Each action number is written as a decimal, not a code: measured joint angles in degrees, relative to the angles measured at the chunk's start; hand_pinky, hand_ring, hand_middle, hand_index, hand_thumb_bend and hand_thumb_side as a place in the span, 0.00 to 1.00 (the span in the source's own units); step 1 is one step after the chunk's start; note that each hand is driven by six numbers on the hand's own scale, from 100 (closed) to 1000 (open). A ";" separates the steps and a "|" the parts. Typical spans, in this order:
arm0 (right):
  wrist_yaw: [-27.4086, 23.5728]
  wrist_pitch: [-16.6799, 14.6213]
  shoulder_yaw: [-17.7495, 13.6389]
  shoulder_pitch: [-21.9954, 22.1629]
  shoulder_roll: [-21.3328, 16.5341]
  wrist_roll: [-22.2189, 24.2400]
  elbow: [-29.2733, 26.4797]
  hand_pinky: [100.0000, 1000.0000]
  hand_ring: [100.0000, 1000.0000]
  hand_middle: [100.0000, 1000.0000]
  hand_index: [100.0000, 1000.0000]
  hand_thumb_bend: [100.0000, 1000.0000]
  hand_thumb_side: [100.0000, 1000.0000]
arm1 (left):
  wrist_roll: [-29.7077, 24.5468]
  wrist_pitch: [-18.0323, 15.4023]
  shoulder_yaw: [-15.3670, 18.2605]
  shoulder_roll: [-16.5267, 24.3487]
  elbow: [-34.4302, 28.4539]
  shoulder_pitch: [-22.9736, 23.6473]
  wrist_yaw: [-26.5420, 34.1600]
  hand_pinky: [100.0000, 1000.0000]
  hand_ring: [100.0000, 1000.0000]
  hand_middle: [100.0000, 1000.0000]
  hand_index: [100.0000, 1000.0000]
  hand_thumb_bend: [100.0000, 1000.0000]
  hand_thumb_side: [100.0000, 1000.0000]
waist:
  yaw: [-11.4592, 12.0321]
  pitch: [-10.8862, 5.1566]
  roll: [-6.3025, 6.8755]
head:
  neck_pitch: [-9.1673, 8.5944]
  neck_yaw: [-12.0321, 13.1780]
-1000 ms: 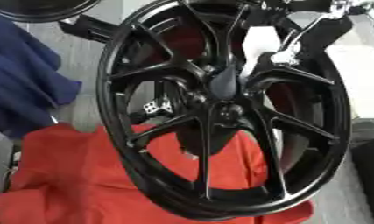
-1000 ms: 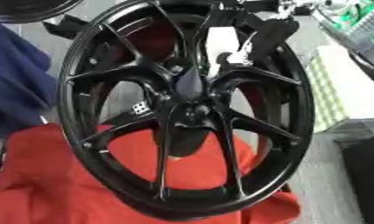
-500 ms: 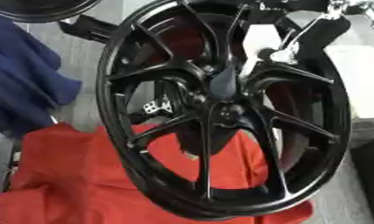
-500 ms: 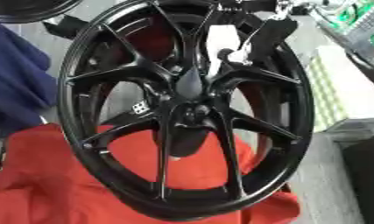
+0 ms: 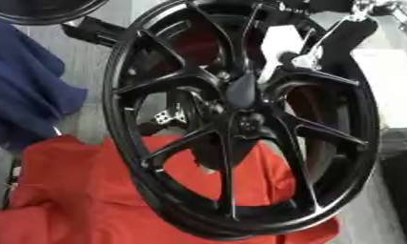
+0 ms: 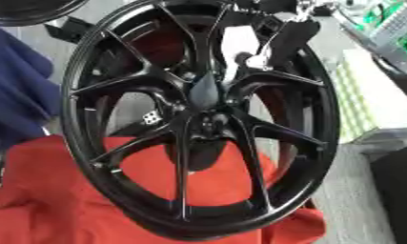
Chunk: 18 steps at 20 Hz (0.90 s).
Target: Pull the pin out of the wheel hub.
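My right hand (image 5: pixel 336 40) comes in from upper right, reaching in front of the spokes of the black wheel (image 5: pixel 239 119) toward the hub (image 5: pixel 239 93). Fingers sit by a small silver bit (image 5: pixel 302 59) just up-right of hub, prob the pin, but can't tell if they're closed on it. Wheel stands tilted on red cloth (image 5: pixel 81 195), blue cloth (image 5: pixel 27 95) at left. Pin's axis unclear. Left hand partly visible behind the wheel, so right is nearer.

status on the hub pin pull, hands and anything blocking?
Right robot hand reaching in front of the spokes near the hub, fingers unclear. Left partly in view behind the wheel. Black wheel upright on red cloth. Pin not discernible. Blue cloth left, clear of it.
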 measured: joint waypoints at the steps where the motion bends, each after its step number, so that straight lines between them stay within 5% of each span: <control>1: -0.16 0.09 0.00 -0.05 0.03 -0.23 0.00 0.80 0.70 0.40 0.54 0.00 0.00 | 0.00 0.00 0.00 0.00 0.00 0.05 0.03 0.73 0.73 0.79 0.84 0.51 0.68 | -0.01 -0.01 0.00 | 0.00 0.00; 10: -0.40 -0.27 -0.49 -1.44 0.26 -0.82 -1.06 0.79 0.62 0.24 0.38 0.00 0.00 | 0.10 -0.10 0.31 0.00 0.00 0.33 0.13 0.73 0.73 0.79 0.84 0.51 0.68 | -0.20 -0.19 -0.20 | 0.00 0.00; 18: -0.19 -0.76 -3.32 -2.68 -0.41 0.55 -4.74 0.78 0.59 0.20 0.35 0.00 0.00 | 0.28 -0.27 0.41 0.01 0.00 0.69 0.24 0.73 0.73 0.79 0.84 0.52 0.68 | -0.48 -0.81 -0.50 | 0.02 0.15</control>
